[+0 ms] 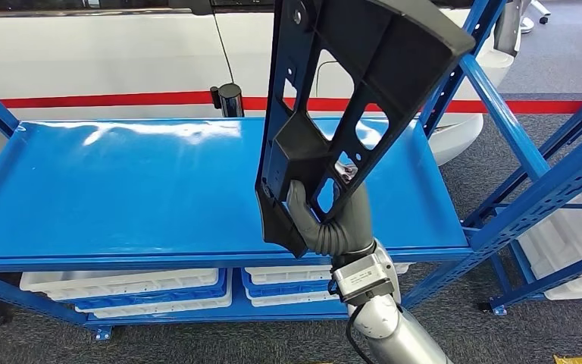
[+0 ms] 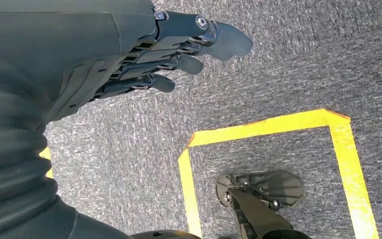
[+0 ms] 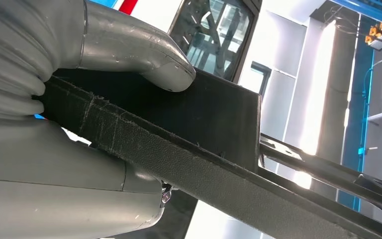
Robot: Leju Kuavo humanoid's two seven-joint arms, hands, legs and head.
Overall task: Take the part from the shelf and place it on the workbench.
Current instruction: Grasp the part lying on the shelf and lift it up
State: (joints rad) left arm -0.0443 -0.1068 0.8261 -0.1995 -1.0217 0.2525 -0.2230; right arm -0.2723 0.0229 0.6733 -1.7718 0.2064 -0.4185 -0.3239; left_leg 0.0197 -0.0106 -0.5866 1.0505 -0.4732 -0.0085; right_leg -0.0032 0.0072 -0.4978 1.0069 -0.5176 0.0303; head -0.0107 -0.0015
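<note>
A large black plastic part (image 1: 348, 91) with cut-outs is lifted above the blue shelf (image 1: 121, 189), standing nearly upright. My right hand (image 1: 333, 220) grips it at its lower end, thumb wrapped round the edge. In the right wrist view the thumb (image 3: 149, 55) presses on the part's dark flat edge (image 3: 199, 149). My left hand (image 2: 179, 50) hangs at my side over grey carpet, its fingers apart and holding nothing.
The shelf's blue uprights (image 1: 530, 159) stand at the right. White bins (image 1: 151, 292) sit on the level below, more bins (image 1: 576, 243) at the right. A white vehicle is behind a red barrier belt. Yellow floor tape (image 2: 278, 129) marks the carpet.
</note>
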